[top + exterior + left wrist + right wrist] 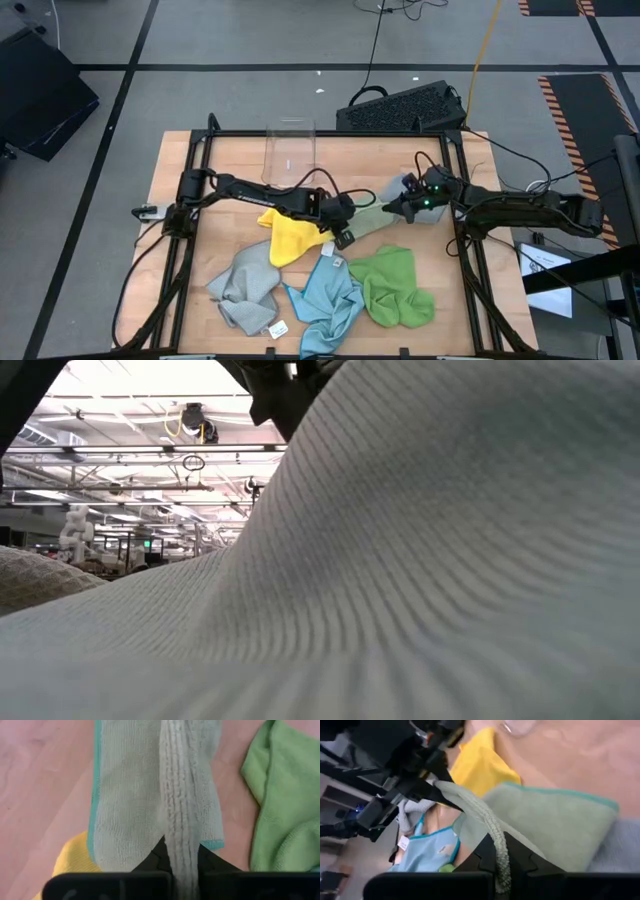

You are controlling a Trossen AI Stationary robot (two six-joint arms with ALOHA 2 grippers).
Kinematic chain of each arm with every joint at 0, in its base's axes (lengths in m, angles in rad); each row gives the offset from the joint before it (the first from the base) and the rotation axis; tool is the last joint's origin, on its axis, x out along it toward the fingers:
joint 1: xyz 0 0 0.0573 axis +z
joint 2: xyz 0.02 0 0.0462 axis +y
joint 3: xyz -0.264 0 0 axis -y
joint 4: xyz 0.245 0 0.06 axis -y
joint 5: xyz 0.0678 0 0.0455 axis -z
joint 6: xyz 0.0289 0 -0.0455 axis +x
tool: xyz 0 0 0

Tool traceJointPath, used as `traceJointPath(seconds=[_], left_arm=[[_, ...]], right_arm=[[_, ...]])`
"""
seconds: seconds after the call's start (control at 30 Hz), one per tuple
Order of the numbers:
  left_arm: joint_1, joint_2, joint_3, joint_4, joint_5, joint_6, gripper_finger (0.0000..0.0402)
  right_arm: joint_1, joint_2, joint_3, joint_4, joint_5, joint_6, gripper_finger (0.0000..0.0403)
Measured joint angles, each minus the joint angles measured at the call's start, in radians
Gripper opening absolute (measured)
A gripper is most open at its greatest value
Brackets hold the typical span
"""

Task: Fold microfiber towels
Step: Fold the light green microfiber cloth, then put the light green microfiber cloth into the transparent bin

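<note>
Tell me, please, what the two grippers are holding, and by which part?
Both hold the pale green towel: the left gripper and the right gripper each pinch a bunched edge at opposite ends.

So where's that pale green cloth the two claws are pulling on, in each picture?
High view: pale green cloth stretched mid-table between left claw and right claw.
Low view: cannot tell; cloth fills the picture.
Left wrist view: centre, running up from the fingers.
Right wrist view: centre-right.
Shared landmark: yellow cloth, beside it.

Grey floor with dark lines, striped hazard tape, ceiling lights
</note>
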Motion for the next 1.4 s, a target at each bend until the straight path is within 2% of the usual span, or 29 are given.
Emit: traceJointPath(seconds=[0.2,0.37,0.47,0.6,0.77,0.87,1.03,1.2,1.3,1.4], left_arm=[[-0.004,-0.001,0.0,-0.003,0.001,-0.028,0.0008],[-0.009,0.008,-0.001,-0.013,0.0,-0.04,0.002],[-0.008,0.008,-0.001,-0.021,-0.02,-0.041,0.003],[-0.01,0.008,-0.001,-0.029,-0.119,-0.044,0.0034],[-0.01,0.008,-0.001,-0.029,-0.168,-0.027,0.0038],[-0.01,0.008,-0.001,-0.027,-0.171,-0.016,0.0065],[-0.011,0.006,-0.001,-0.054,-0.172,-0.032,0.0146],[-0.011,-0.009,0.044,-0.179,-0.15,-0.036,0.0212],[-0.011,-0.053,0.094,-0.303,-0.152,-0.037,0.0225],[-0.011,-0.116,0.143,-0.432,-0.172,-0.04,0.0221]], right_arm=[[0.007,0.024,0.0,0.021,0.052,-0.089,0.0006],[0.031,0.112,0.0,0.118,0.056,-0.192,0.0014],[0.032,0.165,0.001,0.172,0.106,-0.188,0.0033],[0.032,0.205,0.001,0.187,0.183,-0.183,0.0068],[0.031,0.211,0.001,0.187,0.186,-0.167,0.0116],[0.02,0.2,0.001,0.186,0.187,-0.117,0.014],[-0.012,0.19,0.001,0.171,0.208,-0.058,0.0166],[-0.036,0.188,0.001,0.169,0.202,-0.072,0.0182],[-0.052,0.173,0.001,0.169,0.177,-0.031,0.0184],[-0.068,0.137,0.001,0.154,0.148,0.005,0.0185]])
